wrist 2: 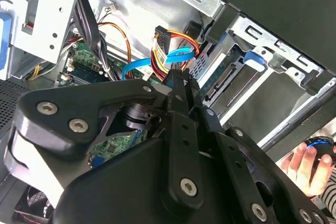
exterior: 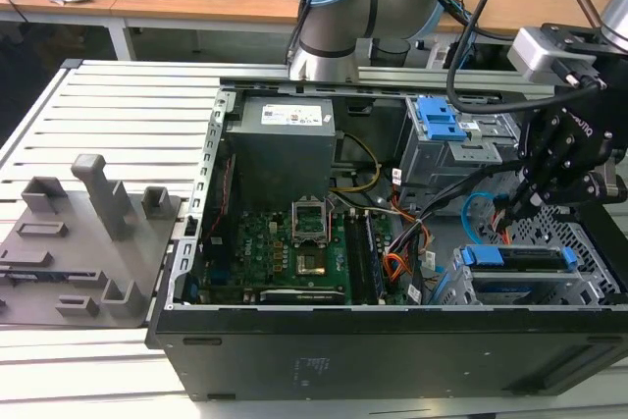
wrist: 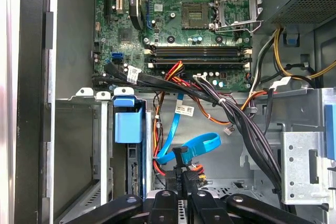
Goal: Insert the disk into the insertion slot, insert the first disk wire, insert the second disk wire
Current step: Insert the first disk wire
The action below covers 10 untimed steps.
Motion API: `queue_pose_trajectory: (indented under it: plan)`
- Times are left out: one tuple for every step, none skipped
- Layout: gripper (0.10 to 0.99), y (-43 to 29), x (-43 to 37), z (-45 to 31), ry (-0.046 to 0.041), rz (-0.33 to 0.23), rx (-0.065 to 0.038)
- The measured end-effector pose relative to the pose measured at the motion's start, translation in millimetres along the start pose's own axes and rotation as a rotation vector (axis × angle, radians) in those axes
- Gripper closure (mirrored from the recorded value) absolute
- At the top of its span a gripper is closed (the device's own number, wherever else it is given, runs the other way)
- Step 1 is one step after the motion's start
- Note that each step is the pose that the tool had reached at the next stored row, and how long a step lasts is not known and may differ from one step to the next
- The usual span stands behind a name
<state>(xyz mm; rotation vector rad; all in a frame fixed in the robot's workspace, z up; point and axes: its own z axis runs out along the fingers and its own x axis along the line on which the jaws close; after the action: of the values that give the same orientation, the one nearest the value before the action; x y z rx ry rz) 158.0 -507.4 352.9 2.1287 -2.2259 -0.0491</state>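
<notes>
1. Black gripper (wrist: 184, 170) links sit foremost in both wrist views. The jaws are nearly pressed together, apparently pinching the connector end of the red, orange and yellow wire (wrist: 197, 145) bundle.
2. Seated in the insertion slot (exterior: 594, 262), the disk (exterior: 517, 260) has its long axis running across the exterior view.
3. Judgement: the disk's connector edge lies just beside the jaws, apart; the wire is not yet plugged.
</notes>
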Motion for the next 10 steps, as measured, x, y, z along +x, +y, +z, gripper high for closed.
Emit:
queue_pose_trajectory:
  plan:
    - [0.922,0.0,0.0,0.1,0.0,0.0,0.0]
    - [0.922,0.0,0.0,0.1,0.0,0.0,0.0]
    - [0.922,0.0,0.0,0.2,-0.0001,0.0,0.0]
    - [0.922,-1.0,0.0,0.3,-0.0004,0.0,0.0]
    - [0.922,-2.9,-0.1,0.0,-0.0001,0.0,0.0]
    - [0.922,-4.8,-0.2,-0.1,-0.0001,0.0,0.0]
    - [0.922,-5.7,-0.3,-0.1,-0.0001,0.0,0.0]
    - [0.922,-6.3,-0.3,-0.1,-0.0001,0.0,0.0]
    - [0.922,-6.6,-0.3,0.0,-0.0002,0.0,0.0]
    - [0.922,-6.7,-0.2,0.0,-0.0002,0.0,0.0]
